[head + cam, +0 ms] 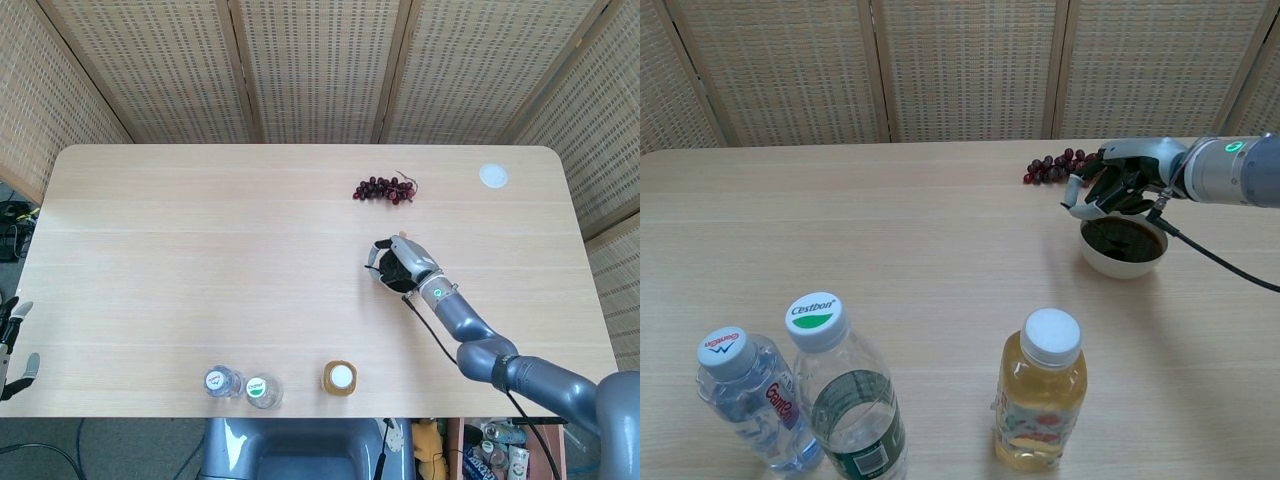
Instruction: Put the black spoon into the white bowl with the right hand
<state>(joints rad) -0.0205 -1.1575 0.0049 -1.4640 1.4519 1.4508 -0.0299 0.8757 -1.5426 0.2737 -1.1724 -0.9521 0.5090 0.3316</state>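
Note:
The white bowl (1121, 264), dark inside, stands right of the table's middle. My right hand (1116, 186) hangs low over its far left rim with the fingers curled downward, almost touching it. In the head view the right hand (399, 265) covers nearly all of the bowl. The black spoon is pinched in this hand and reaches down into the bowl, where it is lost against the dark inside and the fingers. My left hand (12, 345) shows at the far left edge, off the table, fingers apart and holding nothing.
A bunch of dark grapes (1056, 167) lies just behind the bowl. A small white disc (493, 176) sits at the far right corner. Two water bottles (747, 400) (845, 392) and a juice bottle (1042, 392) stand at the near edge. A black cable (1225, 264) trails from the right wrist.

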